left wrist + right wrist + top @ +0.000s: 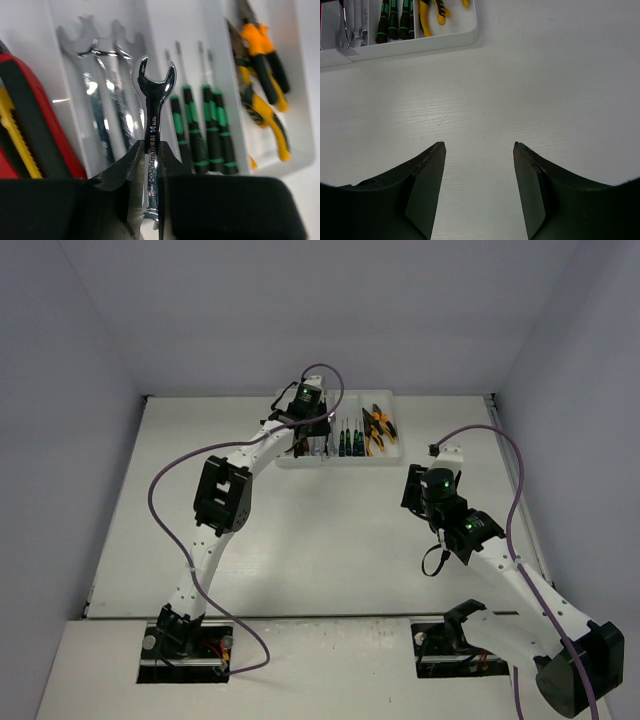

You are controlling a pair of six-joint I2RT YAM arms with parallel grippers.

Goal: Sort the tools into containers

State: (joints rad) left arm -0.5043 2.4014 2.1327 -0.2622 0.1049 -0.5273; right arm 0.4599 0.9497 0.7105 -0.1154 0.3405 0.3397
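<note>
Gripping, left gripper (pixel 150 155): we find it clenched on a wrench (pixel 154 100), head toward the tray (pixel 345 462).
Tray's slots, left to right: cutters (pixel 20 115), wrenches (pixel 95 100), screwdrivers (pixel 200 130), pliers (pixel 260 100).
Right gripper (pixel 479 150): released, jaws apart, over table (pixel 545 75) right of the tray.

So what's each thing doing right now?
Left tool: shut on the held wrench, over the tray.
Held wrench: pinched by its shaft, not let go yet.
Right tool: open, empty.
Other wrenches: lying in one slot.
Screwdrivers: lying in the next slot.
Pliers: lying in the end slot.
Red cutter: lying beside the wrench slot.
</note>
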